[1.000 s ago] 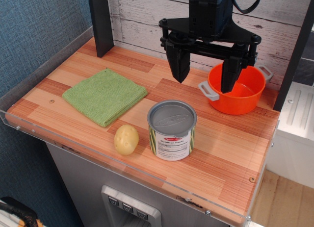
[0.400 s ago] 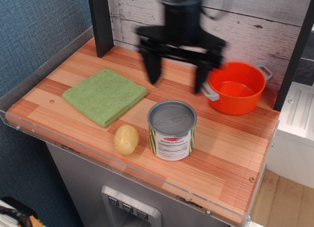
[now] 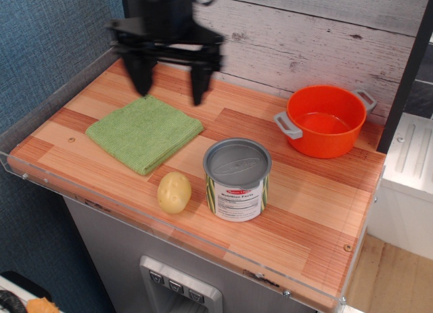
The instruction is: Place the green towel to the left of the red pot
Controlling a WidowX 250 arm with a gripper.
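The green towel [image 3: 144, 132] lies flat and folded on the left part of the wooden table top. The red pot [image 3: 326, 121], orange-red with two light grey handles, stands at the back right and is empty. My black gripper [image 3: 169, 90] hangs open and empty above the towel's far edge, motion-blurred, its two fingers spread wide. It is well to the left of the pot and does not touch the towel.
A silver tin can [image 3: 237, 179] with a label stands at the front middle. A potato [image 3: 174, 192] lies just left of it near the front edge. A dark post [image 3: 139, 63] stands at the back left. A clear acrylic rim [image 3: 61, 80] borders the table.
My gripper has swept left from above the red pot's left side to above the towel's far edge, staying open. The objects have not moved.
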